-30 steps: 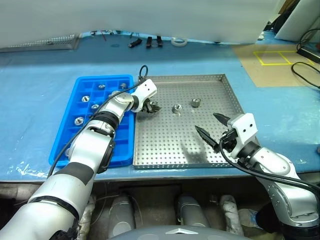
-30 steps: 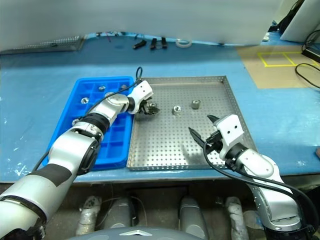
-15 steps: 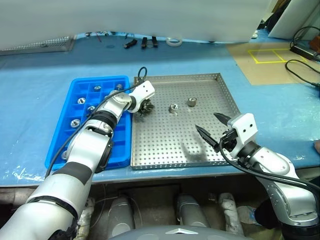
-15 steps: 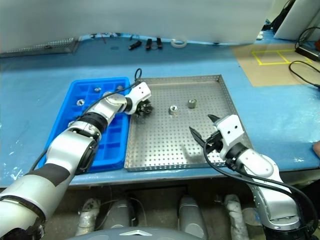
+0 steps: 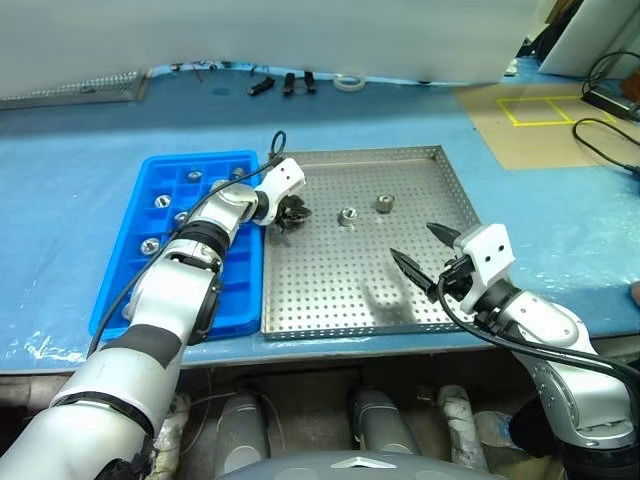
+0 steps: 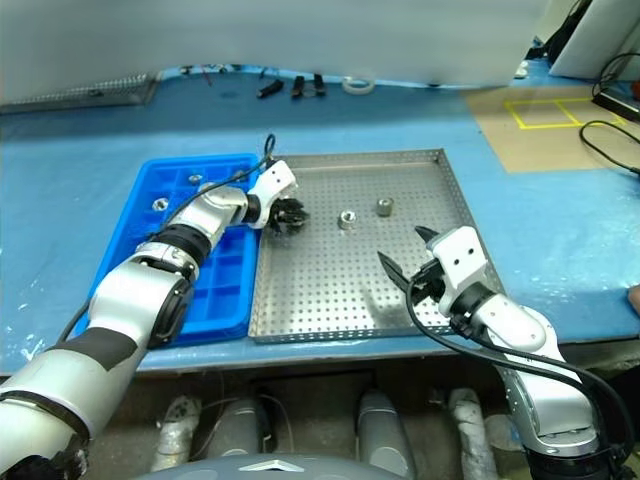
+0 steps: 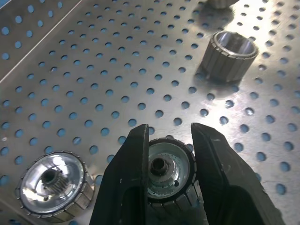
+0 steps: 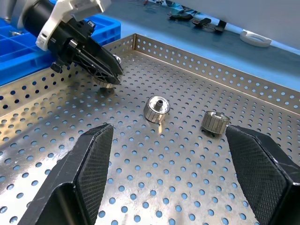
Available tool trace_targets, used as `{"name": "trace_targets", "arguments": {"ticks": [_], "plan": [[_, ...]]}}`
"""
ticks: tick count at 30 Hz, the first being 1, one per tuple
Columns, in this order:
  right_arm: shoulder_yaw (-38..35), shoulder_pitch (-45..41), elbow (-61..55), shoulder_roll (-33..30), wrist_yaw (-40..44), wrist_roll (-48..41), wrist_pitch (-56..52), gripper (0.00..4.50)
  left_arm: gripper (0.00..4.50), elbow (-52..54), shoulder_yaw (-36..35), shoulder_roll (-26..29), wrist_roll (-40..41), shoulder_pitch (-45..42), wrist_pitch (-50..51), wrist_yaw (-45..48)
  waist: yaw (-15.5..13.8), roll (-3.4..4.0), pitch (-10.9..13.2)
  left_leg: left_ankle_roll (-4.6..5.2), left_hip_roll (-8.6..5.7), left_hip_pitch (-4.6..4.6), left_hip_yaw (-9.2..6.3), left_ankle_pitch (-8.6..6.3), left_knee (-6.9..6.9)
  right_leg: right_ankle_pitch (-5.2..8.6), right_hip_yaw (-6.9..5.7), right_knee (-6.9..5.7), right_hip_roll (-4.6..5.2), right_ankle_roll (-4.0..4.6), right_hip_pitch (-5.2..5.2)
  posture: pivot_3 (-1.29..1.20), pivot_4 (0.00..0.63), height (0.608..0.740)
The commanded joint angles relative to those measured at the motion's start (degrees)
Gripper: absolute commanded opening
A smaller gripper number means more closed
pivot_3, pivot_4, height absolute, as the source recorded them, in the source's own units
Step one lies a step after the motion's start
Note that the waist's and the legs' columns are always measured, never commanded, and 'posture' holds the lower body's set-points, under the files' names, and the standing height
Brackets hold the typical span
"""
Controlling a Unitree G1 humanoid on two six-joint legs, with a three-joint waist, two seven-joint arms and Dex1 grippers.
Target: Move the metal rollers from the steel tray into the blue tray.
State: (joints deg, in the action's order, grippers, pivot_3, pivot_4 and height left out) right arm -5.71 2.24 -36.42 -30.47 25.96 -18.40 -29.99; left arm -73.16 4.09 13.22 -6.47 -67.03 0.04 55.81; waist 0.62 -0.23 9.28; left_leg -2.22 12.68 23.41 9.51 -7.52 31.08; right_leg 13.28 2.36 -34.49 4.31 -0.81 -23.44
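My left gripper [image 5: 295, 212] hangs over the far left part of the steel tray [image 5: 340, 290], shut on a metal roller [image 7: 166, 171] that sits between its fingers [image 7: 133, 168]. A second roller [image 7: 51, 185] lies right beside it on the perforated floor. Two more rollers [image 5: 347, 215] [image 5: 384, 203] rest further right in the tray. The blue tray [image 5: 235, 300] lies along the steel tray's left side, with several rollers [image 5: 150, 245] in its far compartments. Over the tray's near right part, my right gripper [image 5: 425, 255] hovers open with nothing between its fingers.
Small dark tools [image 5: 290, 83] and a white tape roll [image 5: 347, 82] lie at the back of the blue table. A perforated metal sheet [image 5: 70, 90] sits far left. Yellow markings on a brown board and cables [image 5: 610, 95] are at the right.
My left gripper's fingers have shut on a roller at the far left of the steel tray. The right arm has kept still. The head camera shifted slightly.
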Motion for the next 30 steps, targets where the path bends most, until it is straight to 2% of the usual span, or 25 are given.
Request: {"name": "trace_targets", "arguments": {"ticks": [1, 6, 12, 17, 20, 23, 30], "plan": [[0.09, -1.55, -0.72, 0.31, 0.08, -0.26, 0.67, 4.04, 1.04, 4.95, -4.66, 0.76, 7.22, -1.69, 2.72, 10.71, -0.29, -0.03, 0.02, 0.01, 0.00, 0.05, 0.00, -0.01, 0.00, 0.00, -0.02, 0.01, 0.00, 0.00, -0.02, -0.34, 0.150, 0.740], [0.58, -3.06, 0.01, 0.53, 0.45, -0.21, 0.57, 4.04, 1.04, 11.16, -6.84, 1.63, 12.60, -1.31, 11.51, 18.90, -1.32, -0.05, 0.04, 0.04, -0.02, 0.12, 0.04, -0.03, -0.01, 0.00, -0.05, 0.00, 0.02, 0.01, -0.10, -0.32, 0.150, 0.740], [1.20, -6.03, 1.50, 0.13, 1.50, -0.49, 0.53, 4.04, 1.04, 20.21, -9.83, 3.72, 19.26, -1.01, 25.26, 20.37, -1.58, -0.02, 0.09, 0.03, 0.01, 0.11, 0.08, -0.02, -0.01, 0.00, -0.04, -0.03, 0.04, 0.01, -0.12, -0.29, 0.150, 0.740], [1.98, -9.44, 3.23, -0.48, 3.80, -0.88, 0.83, 4.04, 1.04, 35.32, -11.88, 6.60, 26.82, 3.08, 40.22, 19.97, -1.69, 0.04, 0.23, 0.01, 0.01, 0.12, 0.09, -0.01, -0.02, 0.00, -0.03, -0.05, 0.03, 0.01, -0.14, -0.22, 0.150, 0.740], [3.38, -12.60, 4.61, -0.66, 5.95, -1.42, 0.90, 4.04, 1.04, 48.85, -11.52, 8.81, 30.34, 9.65, 46.69, 17.79, -1.77, 0.14, 0.30, -0.01, 0.02, 0.09, 0.10, 0.00, -0.06, -0.01, -0.03, -0.08, 0.02, 0.02, -0.14, -0.15, 0.150, 0.740], [4.99, -16.65, 7.47, -0.69, 8.62, -1.73, 1.42, 4.04, 1.04, 59.70, -12.01, 10.48, 31.71, 16.32, 48.71, 12.96, -2.27, 0.17, 0.32, -0.18, 0.05, 0.11, 0.09, 0.11, -0.09, 0.00, -0.10, -0.10, 0.01, 0.03, -0.14, -0.08, 0.150, 0.740], [9.91, -27.36, 17.22, 0.53, 17.01, -1.82, 4.49, 4.04, 1.04, 81.66, -16.54, 11.08, 30.88, 30.77, 44.02, -3.41, -5.24, 0.17, 0.35, -0.25, 0.12, 0.23, -0.06, 0.16, -0.05, 0.02, -0.42, -0.21, 0.08, 0.07, -0.13, 0.13, 0.150, 0.740]]}}
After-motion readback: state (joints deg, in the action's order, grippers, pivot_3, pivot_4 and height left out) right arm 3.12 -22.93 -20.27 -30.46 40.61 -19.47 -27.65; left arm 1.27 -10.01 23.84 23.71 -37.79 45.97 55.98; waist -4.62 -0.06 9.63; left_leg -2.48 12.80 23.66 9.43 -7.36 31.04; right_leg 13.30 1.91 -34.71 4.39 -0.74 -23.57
